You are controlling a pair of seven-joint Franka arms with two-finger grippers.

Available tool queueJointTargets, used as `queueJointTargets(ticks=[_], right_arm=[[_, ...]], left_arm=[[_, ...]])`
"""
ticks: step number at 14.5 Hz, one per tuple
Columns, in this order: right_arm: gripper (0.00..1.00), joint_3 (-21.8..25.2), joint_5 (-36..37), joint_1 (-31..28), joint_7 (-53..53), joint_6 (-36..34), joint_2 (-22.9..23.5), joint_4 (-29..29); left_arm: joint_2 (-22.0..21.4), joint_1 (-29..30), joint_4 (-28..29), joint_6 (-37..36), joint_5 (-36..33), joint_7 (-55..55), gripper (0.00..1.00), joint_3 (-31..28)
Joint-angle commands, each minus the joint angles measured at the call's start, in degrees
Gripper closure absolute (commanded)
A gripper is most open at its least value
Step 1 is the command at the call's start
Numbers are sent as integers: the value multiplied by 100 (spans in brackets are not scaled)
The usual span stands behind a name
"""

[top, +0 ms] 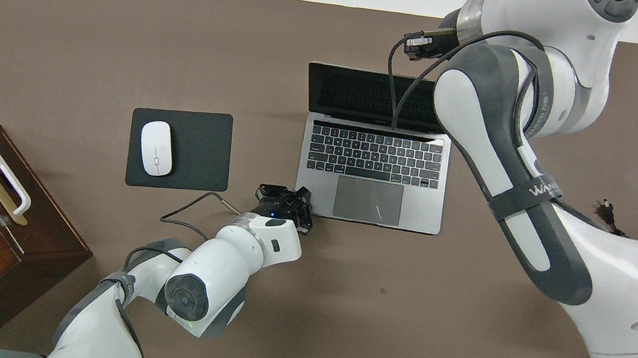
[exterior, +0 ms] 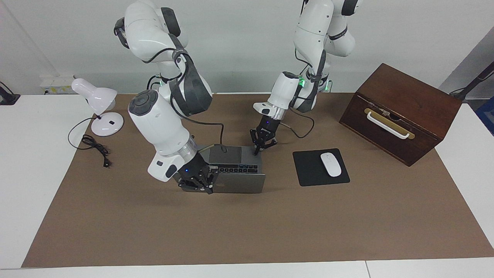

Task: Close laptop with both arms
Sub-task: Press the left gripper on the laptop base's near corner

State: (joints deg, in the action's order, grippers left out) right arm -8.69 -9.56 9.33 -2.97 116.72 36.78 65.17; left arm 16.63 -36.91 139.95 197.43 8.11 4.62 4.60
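The silver-grey laptop (exterior: pixel 241 184) stands open in the middle of the brown mat, its lid raised and its back turned away from the robots. The overhead view shows its keys, its trackpad and its dark screen (top: pixel 366 95). My left gripper (exterior: pixel 262 146) is shut, with its tips at the corner of the laptop's base nearest the robots, toward the left arm's end; it also shows in the overhead view (top: pixel 286 200). My right gripper (exterior: pixel 197 183) is at the lid's top corner toward the right arm's end, just behind the lid's edge; it also shows in the overhead view (top: pixel 424 43).
A black mouse pad (exterior: pixel 308 172) with a white mouse (exterior: pixel 331 164) lies beside the laptop toward the left arm's end. A brown wooden box (exterior: pixel 401 112) with a white handle stands past it. A white desk lamp (exterior: pixel 98 102) and its cable (exterior: pixel 96 148) are at the right arm's end.
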Motion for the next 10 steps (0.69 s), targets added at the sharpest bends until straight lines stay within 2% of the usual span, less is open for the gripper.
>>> queueJointTargets(ticks=[1,5,10], right_arm=[[100,-46,7,8,-230,-88,-56,145],[100,-54,-11,8,-476,-97,-188,435],[100,-72,-476,-63,-608,-325,-303,734]], left_arm=[[165,105,41,94,68,372,100,-3],[253,96,41,102,68,452,100,-3],[341,61,41,269,68,452,100,6]])
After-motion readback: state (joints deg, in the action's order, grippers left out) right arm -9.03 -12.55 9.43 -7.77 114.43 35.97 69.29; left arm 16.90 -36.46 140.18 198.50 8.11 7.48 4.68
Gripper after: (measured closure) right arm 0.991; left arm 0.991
